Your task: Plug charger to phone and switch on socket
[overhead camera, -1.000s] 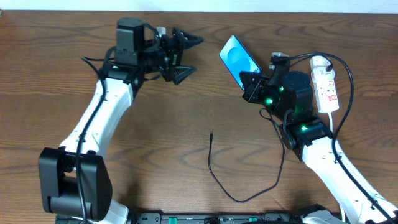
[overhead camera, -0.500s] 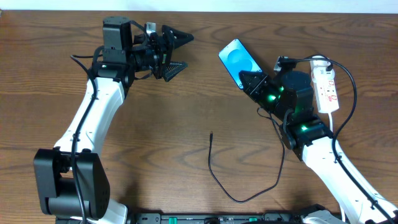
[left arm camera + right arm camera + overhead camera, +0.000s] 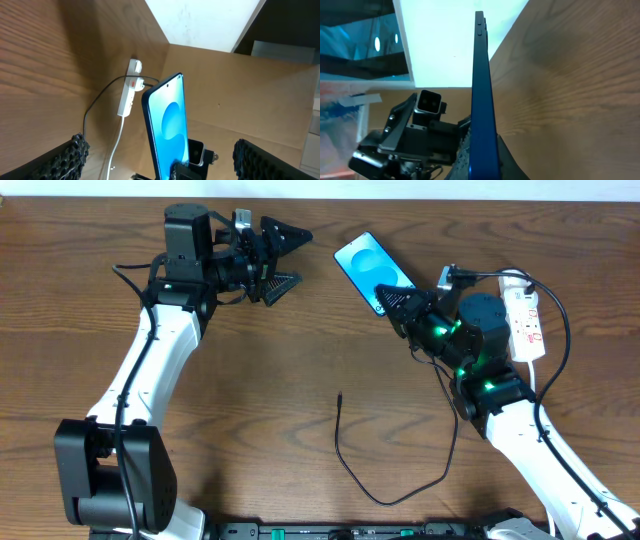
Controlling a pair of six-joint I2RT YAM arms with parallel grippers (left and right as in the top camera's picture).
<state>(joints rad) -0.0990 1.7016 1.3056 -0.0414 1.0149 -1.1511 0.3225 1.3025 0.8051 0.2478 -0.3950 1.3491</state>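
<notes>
The right gripper (image 3: 397, 302) is pinching the phone (image 3: 368, 266) by its lower end, apparently off the surface (image 3: 280, 370). The left gripper (image 3: 302, 258) is hovering spread wide, facing it. The charger (image 3: 337, 425) is lying loose at centre; the socket (image 3: 527, 320) is sitting beside the right arm (image 3: 520, 420).

**Colours: brown table, blue phone, white socket**

Table (image 3: 300, 360): mid-brown wood with darker grain streaks running across.
Phone (image 3: 370, 268): light blue screen with a deeper blue round shape and a black frame. Its edge reads dark navy in the right wrist view.
Socket (image 3: 527, 320), right of phone: white with red markings.
Charger (image 3: 345, 455), below phone: black cable, black tip.
Left gripper (image 3: 304, 258), left of phone: black, with a bumpy dotted texture on the pads (image 3: 70, 157).
Right gripper (image 3: 397, 302), at phone's lower end: black.
Left arm (image 3: 150, 370) and right arm (image 3: 540, 440): white links, black joints.
Green lights (image 3: 440, 332) glow on the right arm just below phone.
</notes>
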